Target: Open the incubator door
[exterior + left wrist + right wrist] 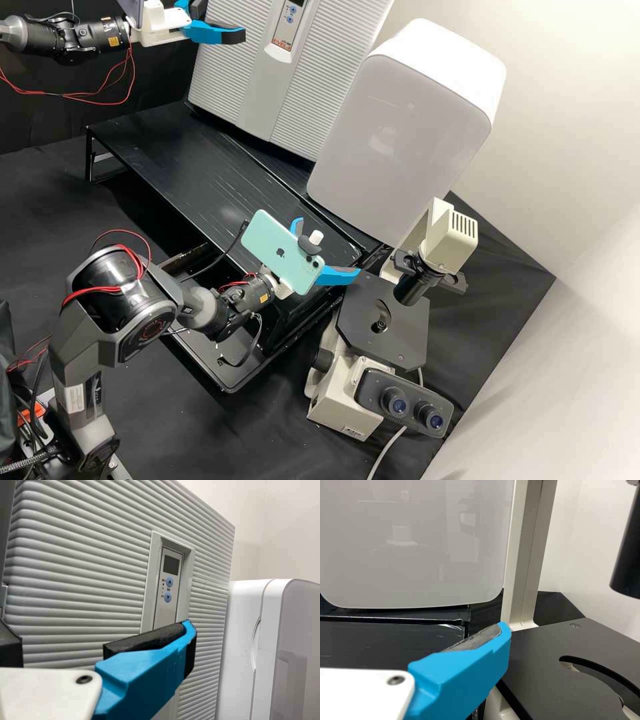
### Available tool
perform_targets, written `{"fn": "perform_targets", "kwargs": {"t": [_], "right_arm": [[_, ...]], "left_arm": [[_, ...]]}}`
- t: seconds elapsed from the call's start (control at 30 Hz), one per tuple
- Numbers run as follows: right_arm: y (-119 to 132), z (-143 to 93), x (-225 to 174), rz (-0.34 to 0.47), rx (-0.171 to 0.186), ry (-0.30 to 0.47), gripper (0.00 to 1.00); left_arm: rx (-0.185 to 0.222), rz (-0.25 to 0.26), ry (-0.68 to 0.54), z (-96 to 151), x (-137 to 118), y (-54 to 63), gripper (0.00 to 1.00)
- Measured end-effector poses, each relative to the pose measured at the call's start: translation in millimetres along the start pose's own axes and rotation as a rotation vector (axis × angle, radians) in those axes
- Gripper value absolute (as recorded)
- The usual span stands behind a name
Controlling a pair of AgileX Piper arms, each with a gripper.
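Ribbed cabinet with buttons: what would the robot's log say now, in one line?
left gripper: open, by ribbed cabinet | cabinet door: shut | right gripper: open, near microscope

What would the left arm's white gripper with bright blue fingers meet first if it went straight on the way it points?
The left gripper would probably meet the large light-grey cabinet's ribbed plastic-looking front, though the depth between them is unclear.

The incubator door (pixel 223 93), pale grey and ribbed, looked shut.
It stood upright above a black platform (pixel 173 147), toward 12 o'clock in the high view, its smooth central strip (pixel 263 100) slanting toward 1 o'clock there and bearing a dark display (pixel 171 565) over two round blue buttons (pixel 169 582).
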State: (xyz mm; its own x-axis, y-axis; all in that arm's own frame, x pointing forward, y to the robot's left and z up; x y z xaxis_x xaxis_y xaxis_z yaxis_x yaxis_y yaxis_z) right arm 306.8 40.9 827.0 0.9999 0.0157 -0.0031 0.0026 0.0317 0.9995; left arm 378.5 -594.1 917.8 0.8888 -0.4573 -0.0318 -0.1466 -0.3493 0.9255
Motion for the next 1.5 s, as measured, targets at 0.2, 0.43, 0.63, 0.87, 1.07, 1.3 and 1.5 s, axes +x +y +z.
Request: {"fn": "perform_targets", "kwargs": {"t": [0.2, 0.43, 0.63, 0.87, 1.07, 1.3, 1.5], "right_arm": [[0.0, 0.0, 0.0, 0.0, 0.0, 0.0, 1.0], [0.0, 0.0, 0.0, 0.0, 0.0, 0.0, 1.0], [0.0, 0.0, 0.0, 0.0, 0.0, 0.0, 1.0], [0.0, 0.0, 0.0, 0.0, 0.0, 0.0, 1.0], [0.0, 0.0, 0.0, 0.0, 0.0, 0.0, 1.0], [0.0, 0.0, 0.0, 0.0, 0.0, 0.0, 1.0], [0.0, 0.0, 0.0, 0.0, 0.0, 0.0, 1.0]], "left_arm": [[0.0, -0.007, 0.009, -0.8, 0.0, -0.7, 0.0], [-0.002, -0.01, 0.019, -1.4, 0.0, 0.0, 0.0], [-0.013, -0.007, 0.032, -2.4, 0.2, 0.7, 0.0], [-0.038, 0.005, 0.05, -4.0, 0.2, 1.7, 0.0], [-0.046, 0.006, 0.057, -4.6, 0.1, 1.8, 0.0], [-0.061, 0.011, 0.067, -5.6, 0.1, 2.2, 0.0], [-0.07, 0.012, 0.077, -6.5, 0.0, 2.2, 0.0]]}}
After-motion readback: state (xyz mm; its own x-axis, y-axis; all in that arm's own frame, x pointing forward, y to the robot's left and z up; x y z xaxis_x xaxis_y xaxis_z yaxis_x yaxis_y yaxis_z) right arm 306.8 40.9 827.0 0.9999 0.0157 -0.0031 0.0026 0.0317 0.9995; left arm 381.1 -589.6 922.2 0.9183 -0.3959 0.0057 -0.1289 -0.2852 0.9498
